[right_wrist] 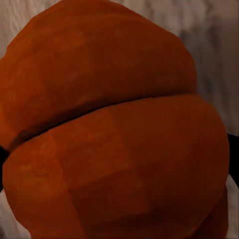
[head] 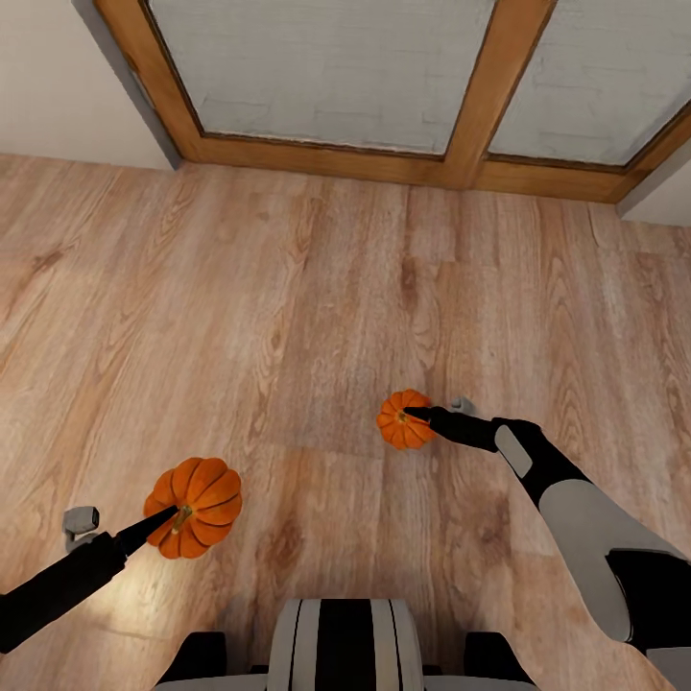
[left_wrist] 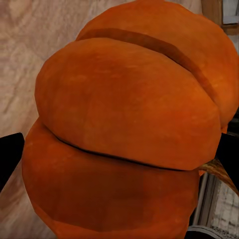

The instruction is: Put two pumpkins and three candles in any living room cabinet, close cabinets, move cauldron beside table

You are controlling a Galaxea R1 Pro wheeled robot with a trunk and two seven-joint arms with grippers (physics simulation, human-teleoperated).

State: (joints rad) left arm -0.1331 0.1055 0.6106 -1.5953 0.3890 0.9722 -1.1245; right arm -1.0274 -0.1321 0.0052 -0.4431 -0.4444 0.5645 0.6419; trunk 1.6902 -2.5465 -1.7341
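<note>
Both pumpkins are held over the wood floor. My left gripper [head: 178, 516] is shut on the larger-looking orange ribbed pumpkin [head: 197, 494] at the lower left, one black fingertip near the brownish stem. In the left wrist view that pumpkin [left_wrist: 129, 129] sits tight between two black fingers [left_wrist: 7, 157]. My right gripper [head: 415, 415] is shut on the other pumpkin [head: 401, 427], right of centre. Seen from the right wrist, this pumpkin [right_wrist: 114, 124] is very close up.
A wooden-framed panel backed with white brick [head: 326, 67] runs along the far edge of the plank floor [head: 288, 288]. White wall [head: 58, 77] flanks it at the left. My base [head: 345, 643] shows at the bottom.
</note>
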